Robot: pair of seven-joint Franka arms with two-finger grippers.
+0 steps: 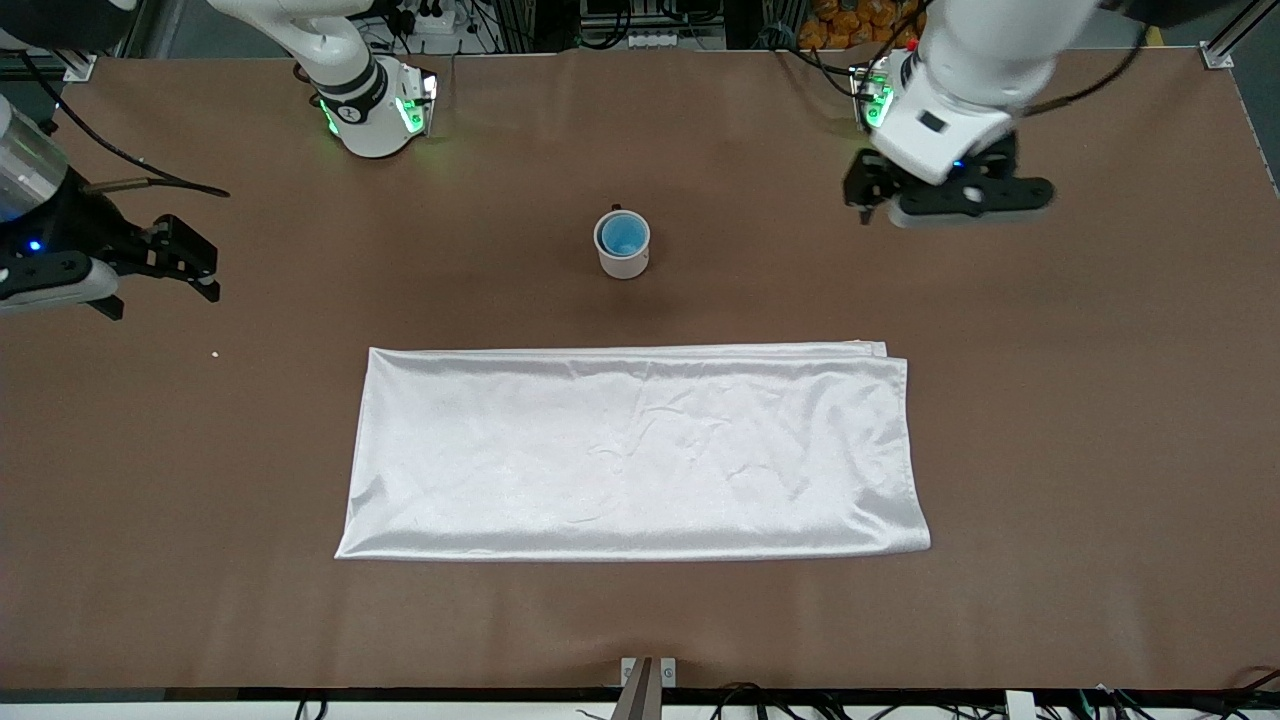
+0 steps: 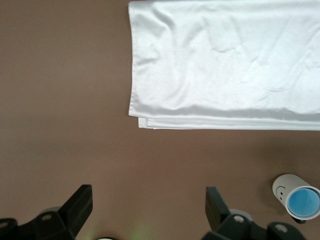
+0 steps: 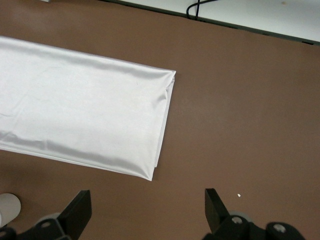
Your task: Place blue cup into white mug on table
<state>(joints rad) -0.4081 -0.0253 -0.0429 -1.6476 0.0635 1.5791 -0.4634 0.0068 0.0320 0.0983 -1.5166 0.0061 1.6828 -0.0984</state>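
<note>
The blue cup (image 1: 624, 236) sits inside the white mug (image 1: 623, 260), which stands upright on the brown table (image 1: 1100, 420), farther from the front camera than the white cloth. In the left wrist view the mug (image 2: 283, 186) holds the blue cup (image 2: 303, 202). A white edge of the mug (image 3: 7, 207) shows in the right wrist view. My left gripper (image 1: 868, 195) is open and empty, up over the table toward the left arm's end. It shows open in its wrist view (image 2: 149, 205). My right gripper (image 1: 195, 265) is open and empty over the right arm's end (image 3: 147, 205).
A white satin cloth (image 1: 630, 455) lies flat, folded, nearer the front camera than the mug; it also shows in the left wrist view (image 2: 225, 60) and the right wrist view (image 3: 75, 120). A small white speck (image 1: 214, 353) lies near the right gripper.
</note>
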